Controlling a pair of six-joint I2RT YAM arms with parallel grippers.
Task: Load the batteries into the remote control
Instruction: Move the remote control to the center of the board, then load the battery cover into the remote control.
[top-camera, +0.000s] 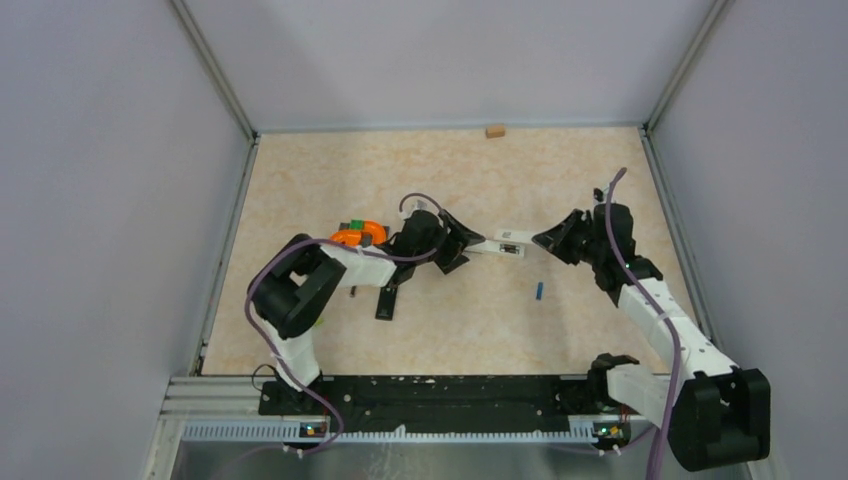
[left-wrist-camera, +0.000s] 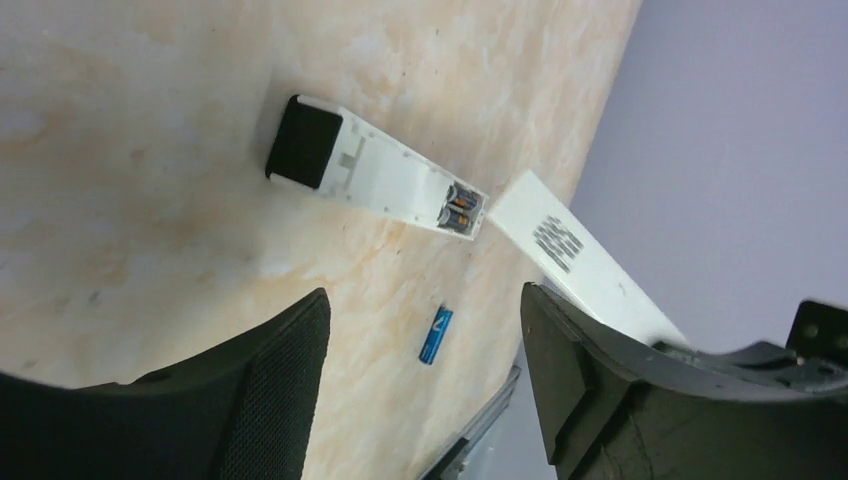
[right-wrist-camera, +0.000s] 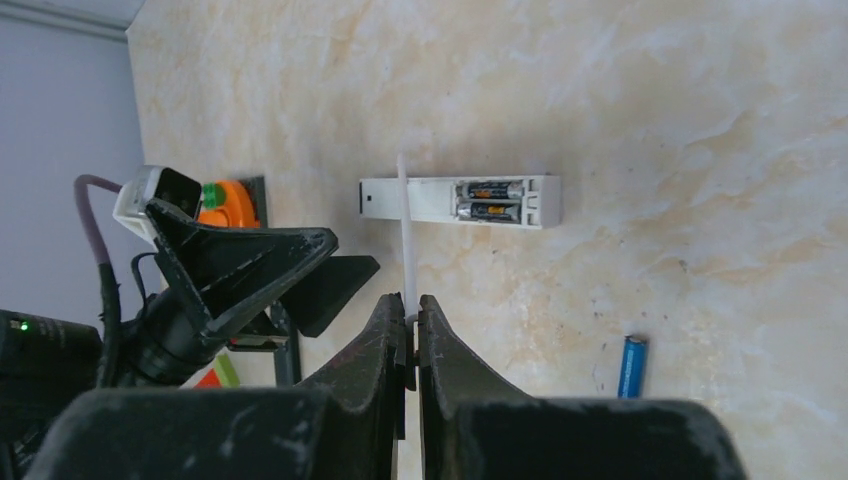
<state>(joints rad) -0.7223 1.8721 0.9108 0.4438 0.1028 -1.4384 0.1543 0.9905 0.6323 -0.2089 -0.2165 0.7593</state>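
On the beige marbled tabletop (top-camera: 600, 200), the left gripper (left-wrist-camera: 425, 300) hangs with its black fingers spread wide and nothing between them. The right gripper (right-wrist-camera: 410, 300) has its fingers pressed together on a thin white flat cover (right-wrist-camera: 403, 230), seen edge-on there; its printed face shows in the left wrist view. The white rectangular plastic remote control (right-wrist-camera: 420, 198) lies flat, compartment open, partly hidden from above by the cover and left gripper. An orange object (top-camera: 360, 234) is half hidden behind the left arm, and a black bar (top-camera: 387, 302) is hard to identify. Two batteries (right-wrist-camera: 490, 200) with orange-and-black wraps sit side by side in the compartment. A blue cylindrical battery (right-wrist-camera: 632, 367) lies loose near the remote.
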